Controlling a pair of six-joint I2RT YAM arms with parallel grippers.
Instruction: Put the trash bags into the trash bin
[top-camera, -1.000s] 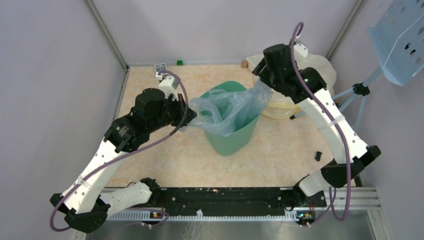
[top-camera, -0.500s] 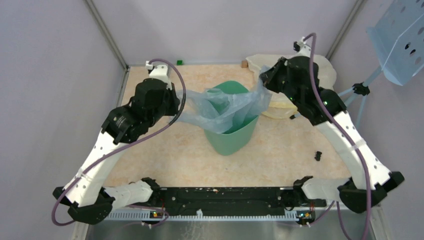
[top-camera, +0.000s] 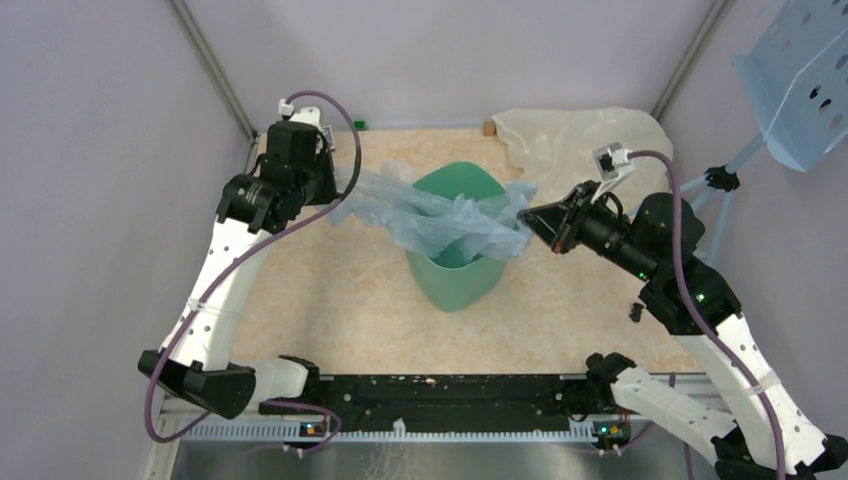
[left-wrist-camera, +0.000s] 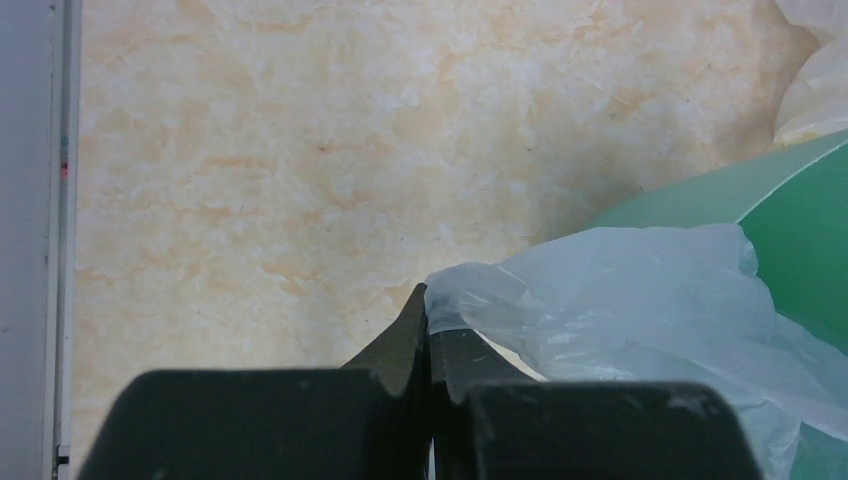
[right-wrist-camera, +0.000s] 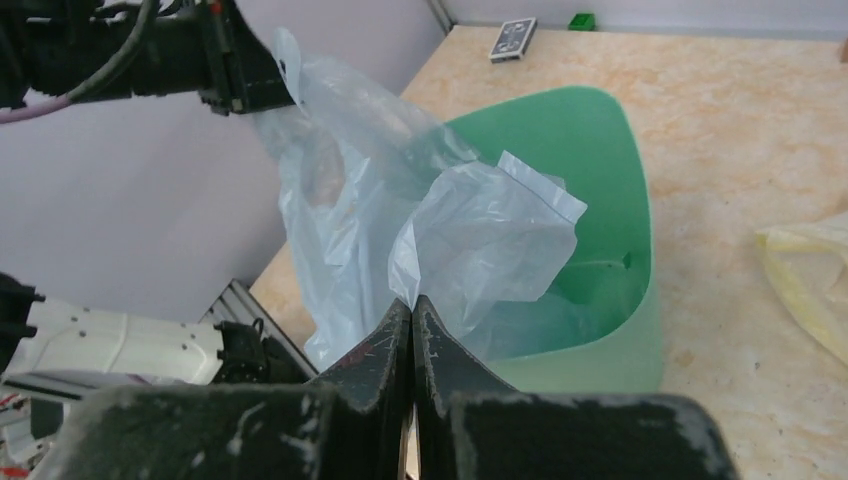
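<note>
1. Mint-green bin stood upright around the middle of the surface, somewhat closer to the far edge than to the near one, with its mouth facing up.
2. A pale blue plastic bag was drawn out across the bin's mouth, reaching from well beyond the left rim to just past the right rim.
3. Crinkled folds of the bag sagged down inside the bin, while the remainder lay over the rim and ran out toward the far left corner.
4. The left tool was clenched on the bag's left end. Its fingers were pressed together with a pinch of film between the tips, above the surface toward the far left corner.
5. The right tool was also clenched on the bag, with its fingers closed on a fold of film just beside the bin's right rim.
6. The film between the left tool and the bin hung clear of the surface.
7. A cream-yellow bag lay crumpled in the far right corner, apart from the bin.
8. A small black piece lay by the right edge.
9. A green block sat at the far edge, nearer the far left corner.
</note>
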